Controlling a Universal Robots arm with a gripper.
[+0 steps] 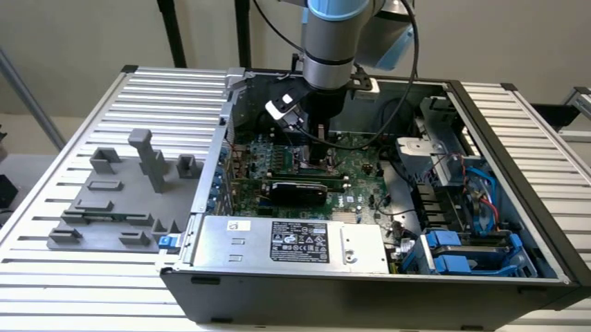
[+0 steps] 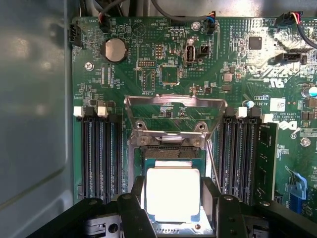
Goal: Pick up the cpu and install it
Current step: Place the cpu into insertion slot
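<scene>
The open computer case [image 1: 369, 294] holds the motherboard [image 2: 198, 74], whose socket [image 2: 171, 148] has its metal frame [image 2: 174, 105] swung up. Over that socket, the gripper [image 2: 173, 184] clasps the cpu [image 2: 172, 194] by two sides. This looks like the installing step, and seating calls for square alignment.

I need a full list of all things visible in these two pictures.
table: one, silver slats, under everything
computer case: one, dark grey, open, on the table
fixture blocks: several, grey, on the table at the exterior view's left
motherboard: one, green, inside the case
power supply: one, silver, inside the case
cpu: one, pale silver, at the socket
arm: one, grey and blue, reaching down into the case
gripper: one, black, closed on the cpu's two sides
</scene>
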